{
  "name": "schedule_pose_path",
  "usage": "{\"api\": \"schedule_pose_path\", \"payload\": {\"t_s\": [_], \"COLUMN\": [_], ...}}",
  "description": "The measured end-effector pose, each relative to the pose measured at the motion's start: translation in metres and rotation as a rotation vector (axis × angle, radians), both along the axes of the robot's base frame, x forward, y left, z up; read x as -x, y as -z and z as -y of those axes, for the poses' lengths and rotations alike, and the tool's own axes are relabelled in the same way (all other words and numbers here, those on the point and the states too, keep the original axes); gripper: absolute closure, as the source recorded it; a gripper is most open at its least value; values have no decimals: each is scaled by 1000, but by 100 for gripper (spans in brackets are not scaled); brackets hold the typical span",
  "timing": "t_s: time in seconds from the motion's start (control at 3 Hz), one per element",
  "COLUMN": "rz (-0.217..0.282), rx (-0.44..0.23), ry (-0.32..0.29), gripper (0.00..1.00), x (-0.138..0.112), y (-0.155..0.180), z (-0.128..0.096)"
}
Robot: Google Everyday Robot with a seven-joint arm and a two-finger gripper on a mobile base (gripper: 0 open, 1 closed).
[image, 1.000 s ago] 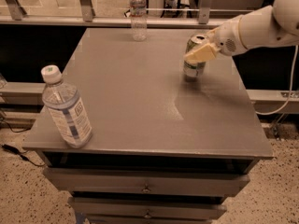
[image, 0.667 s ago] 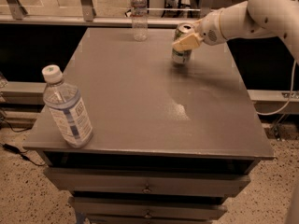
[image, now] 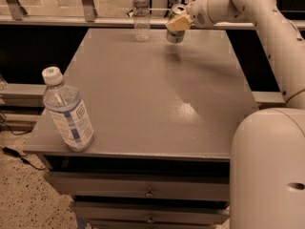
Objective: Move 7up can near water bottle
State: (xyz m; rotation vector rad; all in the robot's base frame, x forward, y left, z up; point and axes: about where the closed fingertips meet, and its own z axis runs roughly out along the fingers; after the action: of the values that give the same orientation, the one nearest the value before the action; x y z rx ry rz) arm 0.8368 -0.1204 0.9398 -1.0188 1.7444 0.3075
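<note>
The 7up can (image: 175,34) is silver and green, held tilted a little above the far edge of the grey table (image: 152,104). My gripper (image: 179,22) is shut on the can's upper part, its pale fingers wrapped round it. The water bottle (image: 141,14), slim and clear with a dark label band, stands upright at the table's far edge, a short way left of the can and apart from it.
A bulkier clear bottle (image: 67,111) with a white cap and blue-and-white label stands at the table's front left corner. My white arm (image: 267,37) runs along the right side, with its large base (image: 267,171) at the front right. A rail crosses behind the table.
My gripper has carried the can from the right middle of the table towards the far edge and leftward, closer to the water bottle. The bottles have not moved.
</note>
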Motion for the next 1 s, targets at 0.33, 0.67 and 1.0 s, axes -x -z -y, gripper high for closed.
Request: {"api": "schedule_pose_path", "payload": {"t_s": [0.33,0.67,1.0], "rz": [17,-19,-56], "rx": [-8,-20,-20], "ry": [15,-22,-64], "gripper": [100,100,100], "x": [-12,-18,-20], "y": [-14,-7,4], "z": [0,-21,-42]}}
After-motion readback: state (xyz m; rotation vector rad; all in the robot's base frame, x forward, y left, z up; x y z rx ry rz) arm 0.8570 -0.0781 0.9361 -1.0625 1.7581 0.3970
